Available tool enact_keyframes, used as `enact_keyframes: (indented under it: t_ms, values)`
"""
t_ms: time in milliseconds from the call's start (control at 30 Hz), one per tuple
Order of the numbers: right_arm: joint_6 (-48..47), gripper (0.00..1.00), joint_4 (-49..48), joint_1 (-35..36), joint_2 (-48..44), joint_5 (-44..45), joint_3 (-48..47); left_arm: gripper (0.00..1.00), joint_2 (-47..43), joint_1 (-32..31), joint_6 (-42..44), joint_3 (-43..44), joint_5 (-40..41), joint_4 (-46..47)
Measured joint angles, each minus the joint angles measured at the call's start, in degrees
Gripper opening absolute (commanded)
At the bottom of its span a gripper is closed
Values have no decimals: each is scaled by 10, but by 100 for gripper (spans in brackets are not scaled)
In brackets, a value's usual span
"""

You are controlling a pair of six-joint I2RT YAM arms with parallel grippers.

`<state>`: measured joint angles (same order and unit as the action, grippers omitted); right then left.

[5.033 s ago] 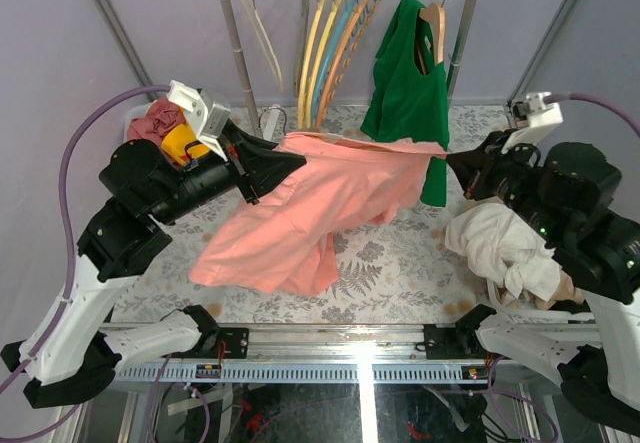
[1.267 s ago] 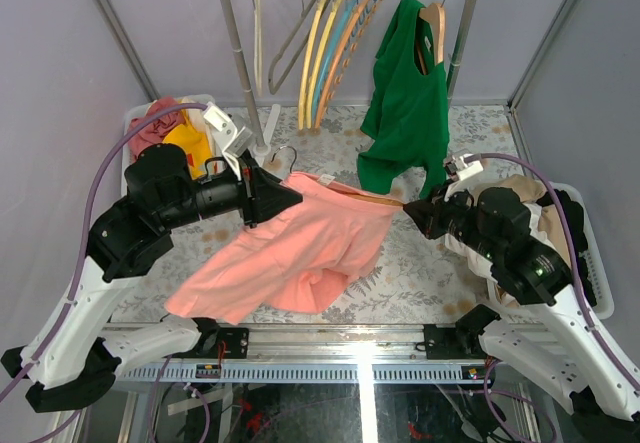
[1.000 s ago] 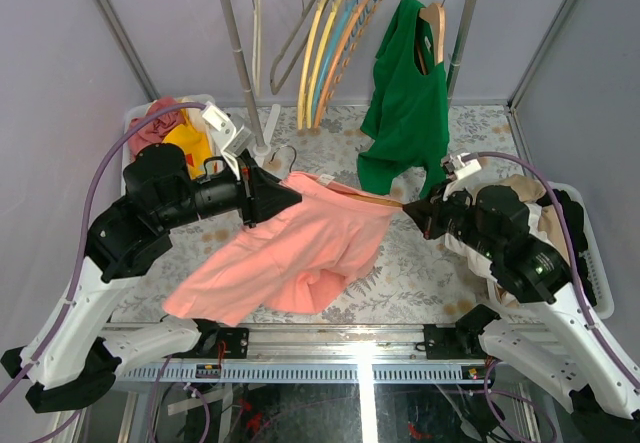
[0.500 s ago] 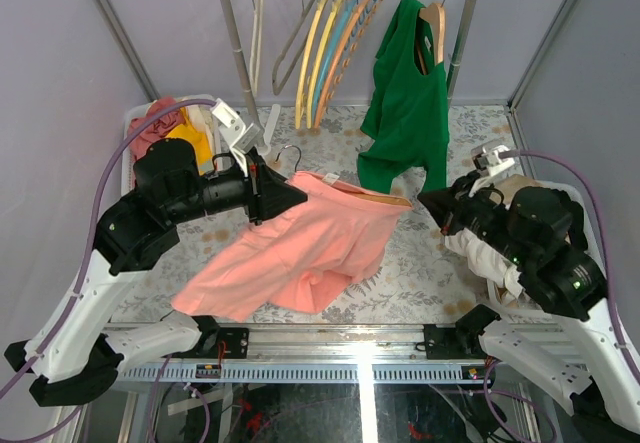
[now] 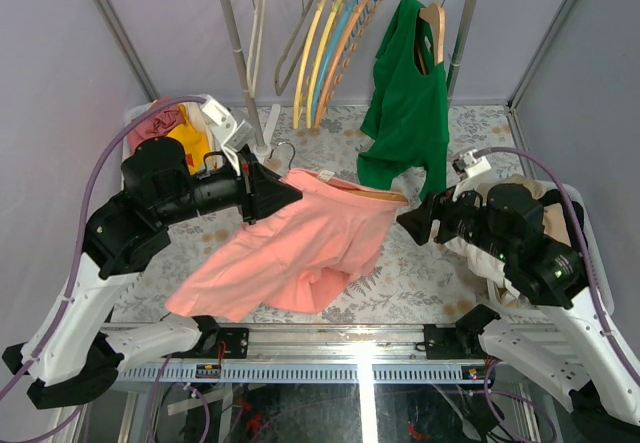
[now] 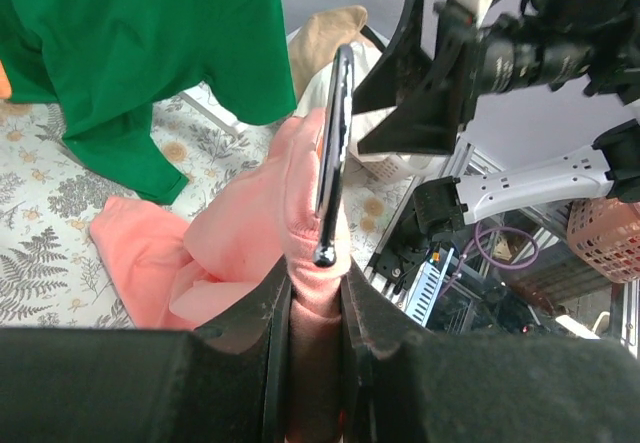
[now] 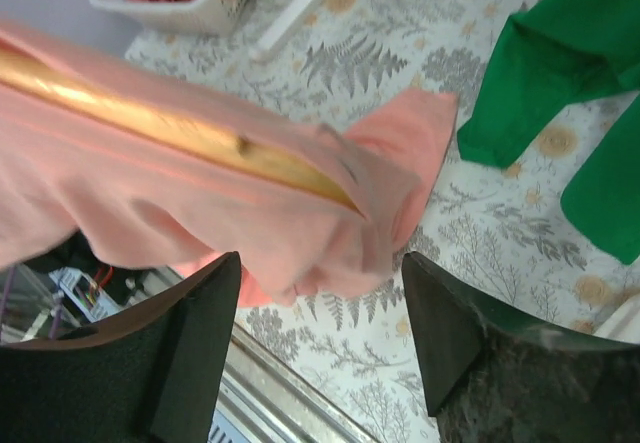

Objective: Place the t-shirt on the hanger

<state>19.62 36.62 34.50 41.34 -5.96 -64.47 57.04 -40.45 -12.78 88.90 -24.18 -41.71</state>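
Left end effector (image 5: 293, 191) pinches t-shirt (image 5: 300, 248); right end effector (image 5: 406, 226) wide apart, empty; fern-print desk (image 5: 410, 273), grey walls (image 5: 150, 23); arms (image 5: 150, 198) reach inward.

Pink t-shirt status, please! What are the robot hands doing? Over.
Left gripper shut on the t-shirt. Right gripper open by the far end of the hanger. T-shirt draped over it, hem sagging. Green shirt hangs close behind.

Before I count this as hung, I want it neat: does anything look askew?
Yes: the t-shirt sits askew on the hanger. One wooden arm shows bare along the top, while the cloth bunches below it and trails onto the table.
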Motion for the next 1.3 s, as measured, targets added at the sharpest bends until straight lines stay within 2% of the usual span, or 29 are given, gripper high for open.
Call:
enact_keyframes:
  t_ms: [200, 333, 400, 500, 800, 1067, 1200, 1300]
  values:
    - [5, 73, -9, 0, -68, -26, 55, 0, -2, 0, 0, 48, 2, -27]
    - [12, 63, -53, 0, -118, -32, 93, 0, -3, 0, -1, 67, 1, -34]
    - [19, 56, -83, 0, -128, -37, 123, 0, -3, 0, -4, 72, -1, -35]
    - [31, 51, -121, 0, -132, -43, 170, 0, -3, 0, -7, 80, -5, -39]
    - [55, 52, -228, 0, -137, -59, 209, 0, 2, 0, -17, 96, -18, -43]
    - [69, 48, -301, 0, -142, -84, 222, 0, 4, 0, -22, 104, -28, -43]
    - [73, 34, -316, 0, -140, -88, 223, 0, 4, 0, -27, 108, -33, -42]
    - [75, 13, -326, 0, -139, -88, 224, 0, 5, 0, -30, 111, -38, -42]
